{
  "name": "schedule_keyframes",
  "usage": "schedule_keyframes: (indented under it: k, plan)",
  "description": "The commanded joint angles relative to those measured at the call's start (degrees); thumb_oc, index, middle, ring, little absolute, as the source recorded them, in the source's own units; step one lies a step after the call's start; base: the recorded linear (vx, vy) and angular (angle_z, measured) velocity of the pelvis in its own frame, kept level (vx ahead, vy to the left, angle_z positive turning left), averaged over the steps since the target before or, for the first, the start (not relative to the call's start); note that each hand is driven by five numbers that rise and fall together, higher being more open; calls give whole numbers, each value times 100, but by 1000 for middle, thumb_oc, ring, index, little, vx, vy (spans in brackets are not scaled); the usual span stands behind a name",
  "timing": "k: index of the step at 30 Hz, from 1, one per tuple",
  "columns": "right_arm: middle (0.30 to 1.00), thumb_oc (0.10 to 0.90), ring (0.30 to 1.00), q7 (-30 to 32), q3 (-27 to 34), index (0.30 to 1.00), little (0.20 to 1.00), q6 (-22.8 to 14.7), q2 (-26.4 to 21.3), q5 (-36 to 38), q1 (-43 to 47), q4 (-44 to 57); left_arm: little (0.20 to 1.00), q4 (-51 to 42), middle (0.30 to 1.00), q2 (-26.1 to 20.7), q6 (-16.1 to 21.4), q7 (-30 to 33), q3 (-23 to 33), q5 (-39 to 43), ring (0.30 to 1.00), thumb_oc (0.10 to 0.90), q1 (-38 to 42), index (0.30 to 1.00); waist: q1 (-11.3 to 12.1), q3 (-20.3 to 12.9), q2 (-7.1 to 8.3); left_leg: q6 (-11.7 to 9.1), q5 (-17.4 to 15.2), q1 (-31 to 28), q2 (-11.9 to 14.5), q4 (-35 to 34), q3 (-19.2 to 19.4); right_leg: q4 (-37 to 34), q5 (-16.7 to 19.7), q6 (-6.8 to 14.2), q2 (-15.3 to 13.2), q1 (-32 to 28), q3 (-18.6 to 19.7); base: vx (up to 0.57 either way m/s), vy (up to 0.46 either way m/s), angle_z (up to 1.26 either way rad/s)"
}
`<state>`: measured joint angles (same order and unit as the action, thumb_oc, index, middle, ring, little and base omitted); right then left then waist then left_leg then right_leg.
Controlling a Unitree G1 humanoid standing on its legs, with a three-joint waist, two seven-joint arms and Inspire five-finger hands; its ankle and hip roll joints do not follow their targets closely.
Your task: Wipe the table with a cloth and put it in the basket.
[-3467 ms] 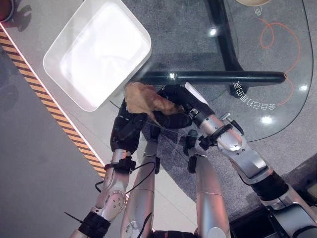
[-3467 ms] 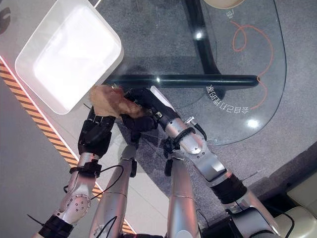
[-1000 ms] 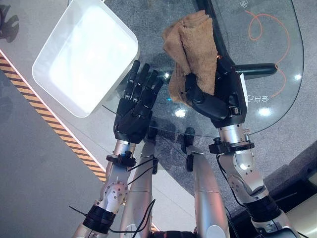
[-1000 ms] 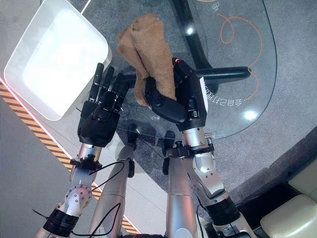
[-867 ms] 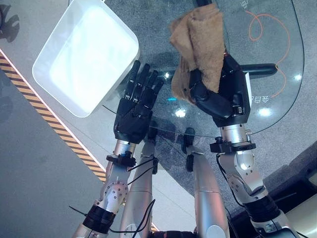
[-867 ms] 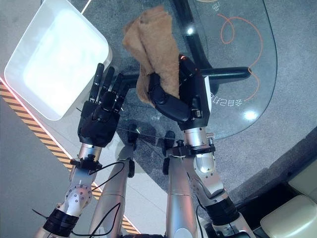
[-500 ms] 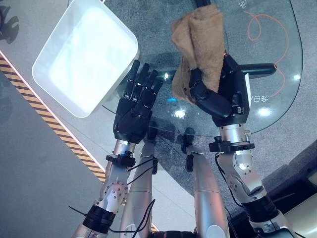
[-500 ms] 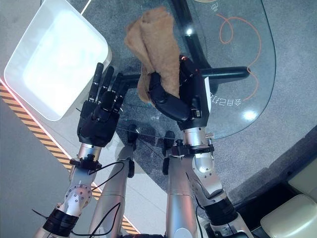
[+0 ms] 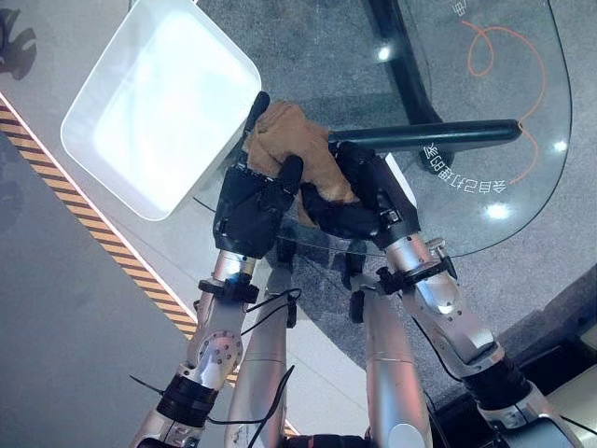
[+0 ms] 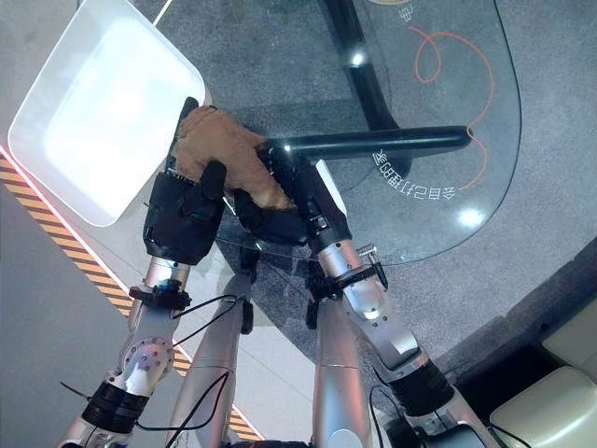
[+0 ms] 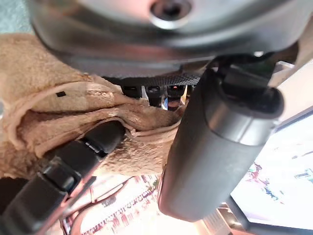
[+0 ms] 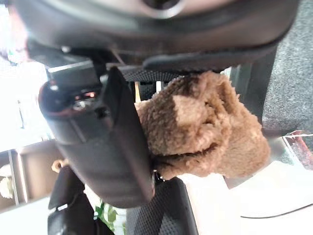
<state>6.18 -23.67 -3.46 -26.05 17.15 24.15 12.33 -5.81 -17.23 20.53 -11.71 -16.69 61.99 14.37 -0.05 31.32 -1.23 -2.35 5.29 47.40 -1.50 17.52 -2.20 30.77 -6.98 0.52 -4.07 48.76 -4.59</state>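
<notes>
At the near edge of the glass bench [image 9: 522, 84], just beside the white basket [image 9: 103, 149], you have both hands on the brown cloth [image 9: 284, 135]. Your left hand [image 9: 247, 210] is still open, its fingers nearly straight behind the cloth on the basket side; in the left wrist view the cloth [image 11: 63, 122] is bunched against the palm with a dark finger [image 11: 80, 152] laid across it and the thumb [image 11: 210, 142] closing in from the other side. Your right hand [image 9: 350, 201] meets it from the other side, its fingers wrapped on the cloth; the right wrist view shows the crumpled cloth [image 12: 205, 127] pressed into the palm beside the thumb [image 12: 105, 147]. The two hands touch each other around the bundle, so the cloth sits between them, held by the right hand only, with its upper part sticking out toward the basket's near corner.

Past the hands, the basket lies to your left with nothing in it, its corner close to the cloth. To your right a dark bar [image 9: 429, 135] runs under the glass, and farther out there is an orange looped line [image 9: 504, 51] on the bench top.
</notes>
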Motion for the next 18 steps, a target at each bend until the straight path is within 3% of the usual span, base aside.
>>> schedule_keyframes:
  k: [1, 6, 16, 17, 18]
  plan:
    - [300, 100, 300, -777, -679, 300, 200, -332, 139, -387, 564, 1028, 900, -1081, 900, 36, 115, 145, -276, -693, 900, 800, 315, 900, 46, -152, -81, 523, -393, -197, -475, 142, 360, -848, 713, 108, 407, -116, 141, 0, 0, 0]
    - [300, 100, 300, -984, -936, 300, 200, -360, 99, -382, 889, 1004, 900, -965, 900, 57, -112, 571, -461, -753, 900, 800, 506, 900, 70, -152, -60, 517, -388, -195, -494, 155, 333, -868, 721, 122, 409, -129, 140, 0, 0, 0]
    - [300, 100, 300, -972, -1122, 300, 200, -376, 168, -247, 1376, 916, 900, -671, 900, 119, -652, 646, -771, -453, 900, 800, 720, 900, 82, -152, -57, 491, -388, -231, -506, 146, 332, -915, 747, 129, 403, -166, 111, 0, 0, 0]
    - [300, 100, 300, -948, -1132, 300, 200, -374, 140, -246, 1390, 903, 529, -638, 582, 108, -599, 586, -799, -399, 582, 429, 717, 582, 77, -152, -60, 486, -385, -235, -502, 140, 342, -923, 755, 130, 402, -168, 112, 0, 0, 0]
    - [300, 100, 300, -939, -1140, 300, 200, -385, 118, -234, 1385, 891, 233, -611, 328, 99, -547, 532, -808, -373, 328, 133, 707, 328, 74, -152, -63, 484, -384, -233, -501, 140, 348, -926, 758, 127, 402, -166, 112, 0, 0, 0]
